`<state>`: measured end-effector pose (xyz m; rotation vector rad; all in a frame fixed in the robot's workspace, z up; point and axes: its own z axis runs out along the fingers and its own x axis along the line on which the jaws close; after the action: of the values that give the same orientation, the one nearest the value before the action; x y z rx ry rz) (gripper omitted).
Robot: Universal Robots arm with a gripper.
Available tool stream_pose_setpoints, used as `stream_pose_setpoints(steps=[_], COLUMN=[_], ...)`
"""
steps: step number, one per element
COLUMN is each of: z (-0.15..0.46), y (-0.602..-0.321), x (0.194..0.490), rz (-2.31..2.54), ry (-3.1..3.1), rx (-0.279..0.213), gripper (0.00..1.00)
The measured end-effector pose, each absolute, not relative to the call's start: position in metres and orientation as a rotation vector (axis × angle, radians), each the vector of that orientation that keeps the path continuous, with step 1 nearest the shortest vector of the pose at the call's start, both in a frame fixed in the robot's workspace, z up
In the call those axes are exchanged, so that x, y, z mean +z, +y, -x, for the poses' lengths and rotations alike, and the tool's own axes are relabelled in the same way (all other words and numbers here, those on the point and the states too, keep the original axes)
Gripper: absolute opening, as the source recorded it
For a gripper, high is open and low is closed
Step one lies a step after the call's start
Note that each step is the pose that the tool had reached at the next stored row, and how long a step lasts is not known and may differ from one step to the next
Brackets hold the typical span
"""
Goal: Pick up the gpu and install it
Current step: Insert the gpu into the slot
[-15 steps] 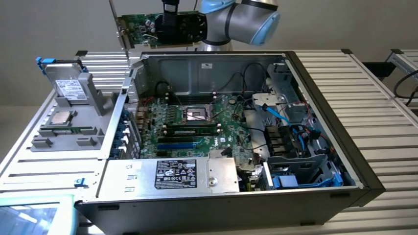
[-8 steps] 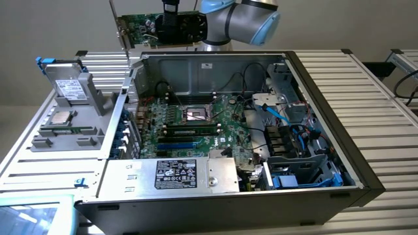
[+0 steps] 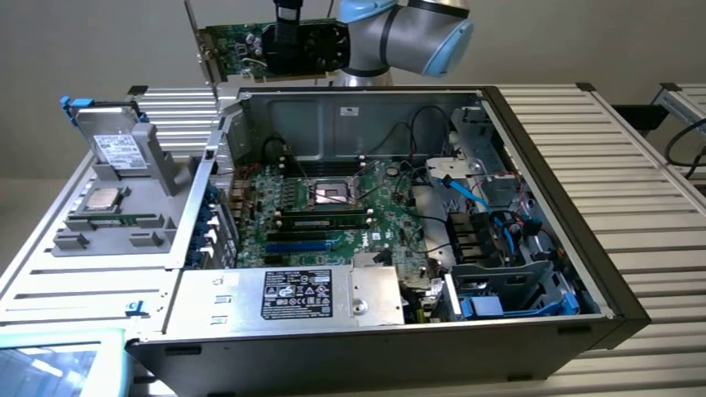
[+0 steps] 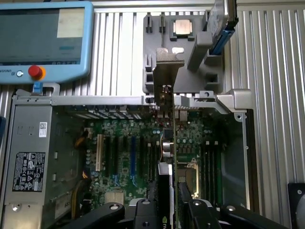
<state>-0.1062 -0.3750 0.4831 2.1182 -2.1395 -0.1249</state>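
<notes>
the gripper [image 4: 167, 212] has its fingers pinched on the gpu [image 3: 248, 45], one on each face, at the shroud. the card is held clear in the air, touching nothing, at 11 o'clock from the open computer case [image 3: 574, 165] in the exterior view, and above the motherboard [image 3: 331, 231]. judged light and stiff but fragile: grip the shroud or board edges, never the components or the connector edge. appearance: green circuit board, glossy black shroud, silver end bracket [image 3: 205, 50] at its 9 o'clock.
</notes>
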Motion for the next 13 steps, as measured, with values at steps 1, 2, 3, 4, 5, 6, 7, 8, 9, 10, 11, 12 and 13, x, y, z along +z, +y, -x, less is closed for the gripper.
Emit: stream_pose_setpoints(steps=[1,2,3,4,5,6,7,8,9,10,11,12,13], z=[0.106,0.107,0.107,0.107,0.107,0.107,0.107,0.107,0.107,0.107,0.107,0.107,0.107], y=[-0.377,-0.381,-0.386,-0.390,-0.394,-0.399,-0.403,-0.407,-0.410,-0.413,-0.416,-0.419,-0.423], x=[0.483,0.483,0.482,0.481,0.480,0.478,0.476,0.474,0.472,0.471,0.469,0.467,0.465], rz=[-2.119,-2.119,-2.120,-2.120,-2.121,-2.122,-2.122,-2.123,-2.123,-2.123,-2.124,-2.124,-2.124], ry=[-2.139,-2.140,-2.141,-2.141,-2.141,-2.142,-2.142,-2.143,-2.143,-2.143,-2.143,-2.144,-2.144], rx=[-0.125,-0.126,-0.128,-0.129,-0.130,-0.132,-0.133,-0.134,-0.135,-0.135,-0.136,-0.136,-0.136], gripper=[0.28,0.28,0.28,0.28,0.28,0.28,0.28,0.28,0.28,0.28,0.28,0.28,0.28])
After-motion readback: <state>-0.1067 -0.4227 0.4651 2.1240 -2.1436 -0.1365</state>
